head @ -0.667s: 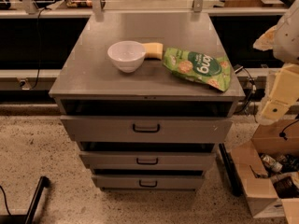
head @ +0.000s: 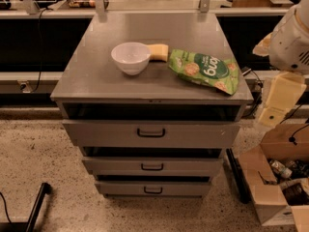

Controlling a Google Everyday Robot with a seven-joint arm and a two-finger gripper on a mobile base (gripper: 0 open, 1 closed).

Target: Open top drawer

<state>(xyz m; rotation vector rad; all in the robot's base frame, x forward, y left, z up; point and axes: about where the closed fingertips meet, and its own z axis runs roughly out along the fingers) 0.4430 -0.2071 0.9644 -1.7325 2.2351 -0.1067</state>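
Note:
The top drawer (head: 150, 133) is the widest grey front of three, directly under the cabinet top, with a small dark loop handle (head: 151, 133) at its centre. A dark gap shows between its upper edge and the cabinet top. Two narrower-looking drawer fronts (head: 152, 166) sit below it with like handles. My arm comes in at the right edge, and the gripper (head: 276, 102) hangs beside the cabinet's right front corner. It is well above the top drawer's height, well to the right of the handle, and touches nothing.
On the grey cabinet top (head: 96, 76) stand a white bowl (head: 130, 57), a yellow sponge (head: 159, 51) and a green snack bag (head: 205, 70). An open cardboard box (head: 277, 178) with clutter sits on the floor at the right. A dark bar (head: 36, 209) lies at the lower left.

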